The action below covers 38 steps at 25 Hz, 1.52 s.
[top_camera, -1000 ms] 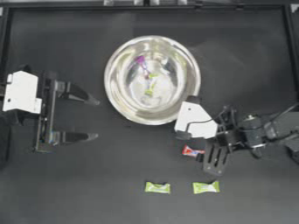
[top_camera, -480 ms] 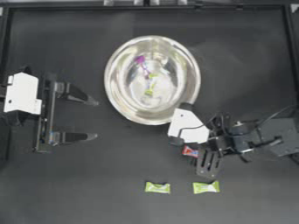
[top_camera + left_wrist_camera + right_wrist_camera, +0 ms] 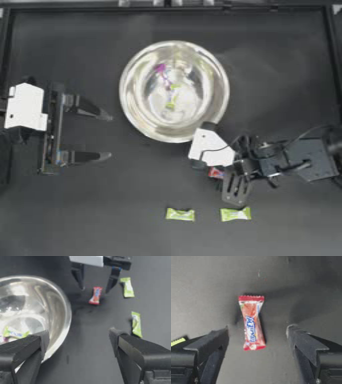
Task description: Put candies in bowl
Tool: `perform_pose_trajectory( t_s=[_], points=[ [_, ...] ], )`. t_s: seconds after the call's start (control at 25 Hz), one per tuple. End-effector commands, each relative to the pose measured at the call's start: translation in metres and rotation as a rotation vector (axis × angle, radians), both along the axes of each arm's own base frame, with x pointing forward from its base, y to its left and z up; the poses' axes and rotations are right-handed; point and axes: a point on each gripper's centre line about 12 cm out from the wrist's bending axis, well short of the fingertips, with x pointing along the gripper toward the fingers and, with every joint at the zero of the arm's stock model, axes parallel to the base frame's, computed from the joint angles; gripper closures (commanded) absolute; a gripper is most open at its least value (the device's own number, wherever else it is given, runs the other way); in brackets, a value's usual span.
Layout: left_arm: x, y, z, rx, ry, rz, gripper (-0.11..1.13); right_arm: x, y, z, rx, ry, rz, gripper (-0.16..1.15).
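Note:
The silver bowl (image 3: 208,95) sits mid-table and holds a purple candy (image 3: 160,68) and a green candy (image 3: 172,98). Just below the bowl's rim lies a red candy (image 3: 215,173), flat on the table. My right gripper (image 3: 217,176) is open and straddles it; in the right wrist view the red candy (image 3: 251,323) lies between the jaws of the right gripper (image 3: 257,334), untouched. Two green candies (image 3: 180,214) (image 3: 235,214) lie nearer the front edge. My left gripper (image 3: 95,135) is parked open at the left, holding nothing.
The left wrist view looks across the table to the bowl (image 3: 53,306), the red candy (image 3: 96,295) under the right gripper (image 3: 97,282), and both green candies (image 3: 126,286) (image 3: 136,324). Raised table edges frame the dark surface.
My right arm has slid left and come down, so its open jaws now stand either side of the red candy. The left arm has not moved.

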Motion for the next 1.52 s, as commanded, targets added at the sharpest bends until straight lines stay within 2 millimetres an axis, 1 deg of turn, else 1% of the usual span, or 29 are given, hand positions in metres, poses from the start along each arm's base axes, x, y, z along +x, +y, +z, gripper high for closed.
perform_pose_trajectory(
  t_s=[0.04, 0.32, 0.44, 0.52, 0.6, 0.8, 0.84, 0.96, 1.04, 1.12, 1.24, 1.28, 1.36, 1.52],
  points=[
    [0.0, 0.0, 0.007, 0.009, -0.023, 0.0, 0.01, 0.008, 0.001, 0.007, 0.002, -0.037, 0.005, 0.01],
    [0.0, 0.0, 0.007, 0.009, -0.025, 0.001, 0.01, 0.009, 0.0, 0.001, 0.005, -0.027, -0.001, 0.01],
    [0.0, 0.0, 0.006, 0.009, -0.022, 0.0, 0.01, 0.01, 0.0, -0.001, 0.007, -0.025, -0.004, 0.03],
    [0.0, 0.0, 0.006, 0.008, -0.022, 0.001, 0.01, 0.01, 0.0, -0.002, 0.01, -0.026, -0.005, 0.07],
    [-0.001, 0.0, 0.005, 0.007, -0.019, 0.0, 0.01, 0.01, 0.001, -0.002, 0.011, -0.028, -0.003, 0.17],
    [-0.001, 0.0, 0.005, 0.009, -0.021, 0.001, 0.01, 0.01, 0.001, -0.003, 0.013, -0.024, -0.005, 0.59],
    [-0.001, 0.0, 0.005, 0.008, -0.02, 0.001, 0.01, 0.011, 0.001, -0.003, 0.015, -0.026, -0.006, 0.64],
    [-0.002, 0.0, 0.004, 0.008, -0.016, 0.0, 0.01, 0.014, 0.002, 0.0, 0.015, -0.037, 0.0, 0.63],
    [-0.002, 0.0, 0.003, 0.009, -0.017, 0.001, 0.01, 0.017, 0.003, 0.006, 0.011, -0.054, 0.015, 0.63],
    [-0.002, 0.0, 0.003, 0.007, -0.015, 0.001, 0.01, 0.02, 0.003, 0.017, 0.008, -0.08, 0.025, 0.63],
    [-0.003, 0.0, 0.002, 0.006, -0.013, 0.0, 0.01, 0.023, 0.002, 0.036, -0.007, -0.11, 0.038, 0.63],
    [-0.003, 0.0, 0.002, 0.008, -0.012, 0.001, 0.01, 0.023, 0.0, 0.045, -0.024, -0.121, 0.047, 0.63],
    [-0.003, 0.0, 0.002, 0.009, -0.014, 0.002, 0.01, 0.024, -0.005, 0.06, -0.057, -0.151, 0.059, 0.63],
    [-0.003, 0.0, 0.0, 0.006, -0.012, 0.004, 0.01, 0.025, -0.022, 0.086, -0.116, -0.217, 0.059, 0.63]
  ],
)
